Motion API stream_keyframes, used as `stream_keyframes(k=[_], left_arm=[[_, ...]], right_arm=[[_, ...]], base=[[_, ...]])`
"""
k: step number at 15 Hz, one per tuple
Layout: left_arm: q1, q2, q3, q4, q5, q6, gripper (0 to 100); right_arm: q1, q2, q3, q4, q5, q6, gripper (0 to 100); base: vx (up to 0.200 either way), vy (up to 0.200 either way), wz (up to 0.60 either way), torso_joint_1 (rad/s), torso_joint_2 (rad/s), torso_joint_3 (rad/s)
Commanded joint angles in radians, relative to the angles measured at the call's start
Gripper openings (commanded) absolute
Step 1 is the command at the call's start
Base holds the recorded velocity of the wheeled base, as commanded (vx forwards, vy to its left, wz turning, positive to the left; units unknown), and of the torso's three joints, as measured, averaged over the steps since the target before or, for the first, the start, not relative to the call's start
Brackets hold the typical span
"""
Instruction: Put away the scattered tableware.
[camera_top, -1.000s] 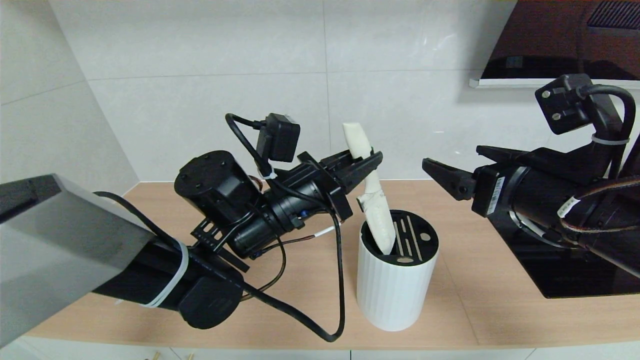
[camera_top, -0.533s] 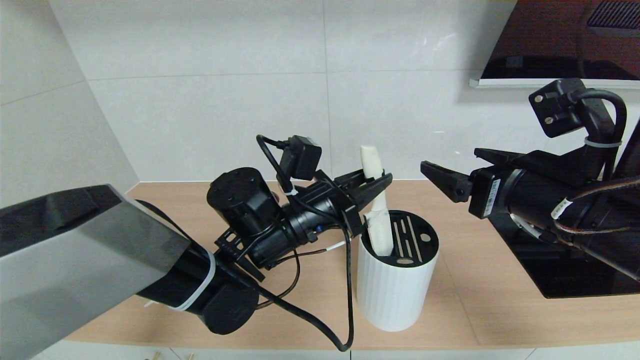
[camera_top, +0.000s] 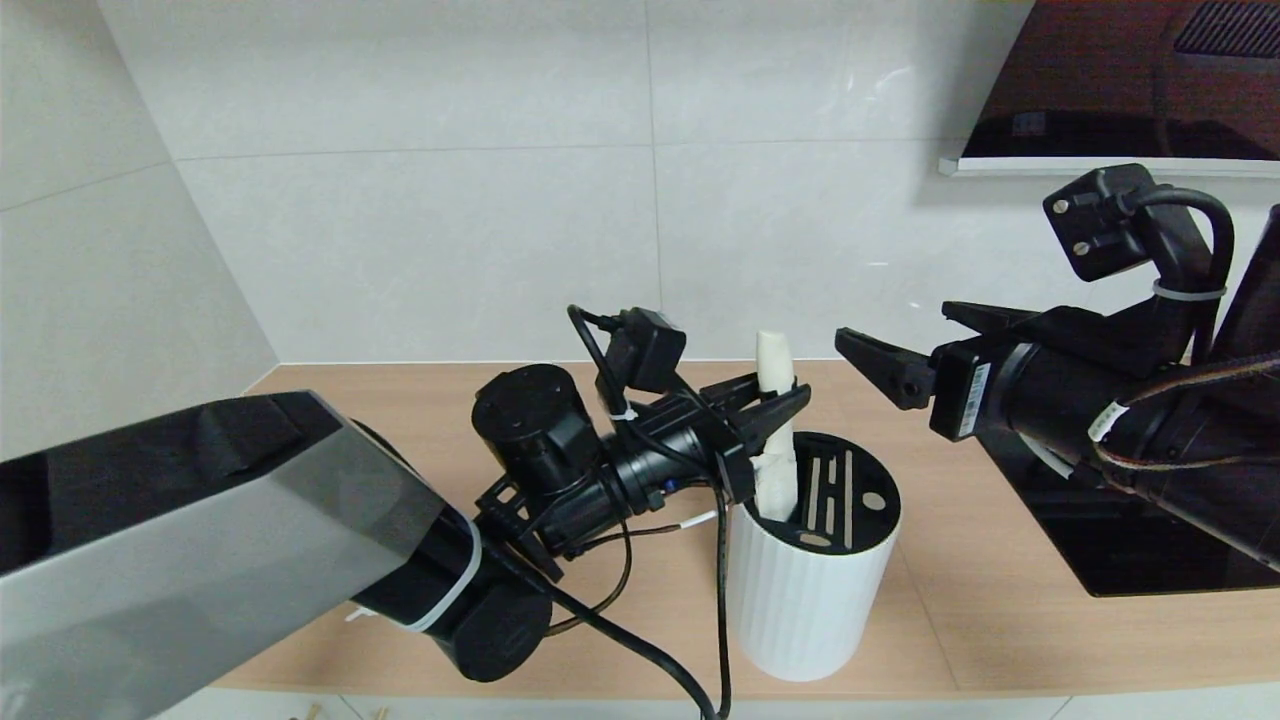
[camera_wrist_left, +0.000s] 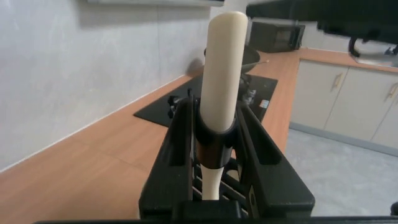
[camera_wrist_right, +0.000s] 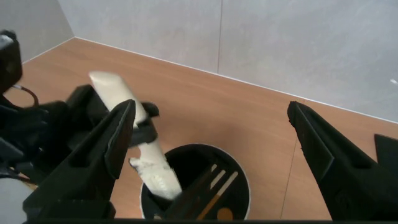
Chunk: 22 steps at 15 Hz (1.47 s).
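Grips a white knife (camera_top: 772, 352) by the handle with the left claw (camera_top: 785, 405) — blade end sunk into the white ribbed holder (camera_top: 810, 600), handle nearly upright above the rim. Holder upright on the wooden desk (camera_top: 1000, 620) (black cooktop (camera_top: 1130, 540) just to the right). Holds the right claw (camera_top: 893, 323) spread wide and empty — near the handle's top, apart from it.

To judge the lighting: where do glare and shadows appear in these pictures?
Head view: faint glare streaks on the wall, reflections in the glossy hood, a soft shadow on the wall below it. Left wrist view: the handle is evenly lit, without glare. Right wrist view: the fingers of the right gripper are dark silhouettes.
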Motion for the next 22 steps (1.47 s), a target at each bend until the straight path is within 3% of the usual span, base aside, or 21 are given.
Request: stream_keyframes(k=[1,8,9,19,21,22], left_arm=[[-0.01,0.026,-0.006,-0.002,0.001,-0.001,0],[-0.017,0.062,-0.014,-0.002,0.004,-0.001,0],[-0.017,0.062,-0.014,-0.003,0.004,-0.001,100],[-0.019,-0.053,0.024,-0.031,0.044,-0.01,100],[-0.011,-0.216,0.107,-0.048,0.044,-0.05,100],[0.038,-0.365,0.204,-0.049,0.037,-0.097,100]], right_arm=[[0.001,0.004,0.0,0.0,0.0,0.0,100],[0.001,0.009,0.002,0.0,-0.002,0.0,100],[0.001,0.009,0.0,0.0,-0.002,0.0,100],[0.001,0.004,0.002,0.0,-0.002,0.0,100],[-0.009,-0.031,0.0,0.001,0.0,0.001,100],[-0.055,-0.063,0.008,0.007,-0.008,0.001,100]], base=[[0.0,0.0,0.0,0.0,0.0,0.0],[0.0,0.0,0.0,0.0,0.0,0.0],[0.0,0.0,0.0,0.0,0.0,0.0],[0.0,0.0,0.0,0.0,0.0,0.0],[0.0,0.0,0.0,0.0,0.0,0.0],[0.0,0.0,0.0,0.0,0.0,0.0]])
